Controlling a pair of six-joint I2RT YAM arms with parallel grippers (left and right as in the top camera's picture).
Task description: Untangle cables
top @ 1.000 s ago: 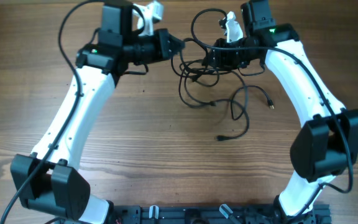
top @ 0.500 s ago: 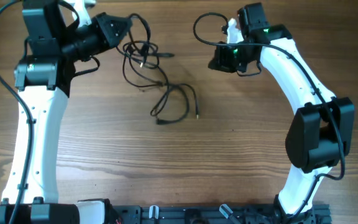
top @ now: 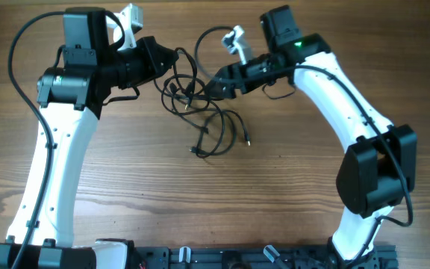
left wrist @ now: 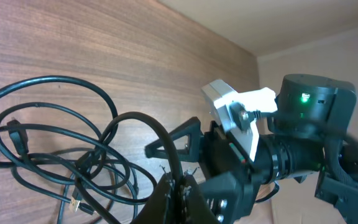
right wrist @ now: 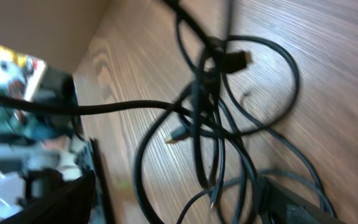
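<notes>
The cables (top: 213,118) hang as a tangle of thin black loops over the wooden table, between the two arms at the back. My left gripper (top: 172,60) is shut on one strand that arches up out of the tangle; in the left wrist view the jaws (left wrist: 182,186) pinch it, with the looped cables (left wrist: 18,135) to their left. My right gripper (top: 210,87) stands open right over the upper part of the tangle. In the right wrist view several strands and small plugs of the cables (right wrist: 201,106) run between its spread fingers (right wrist: 294,202).
A white camera mount (top: 235,39) sticks up from the right wrist, and another (top: 129,19) from the left. Thicker black arm wires (top: 21,45) loop beside the left arm. Arm bases and a black rail (top: 230,258) line the near edge.
The left gripper has swung back right toward the centre, dragging the tangle with it. The right gripper has reached left and down to the tangle and opened.
</notes>
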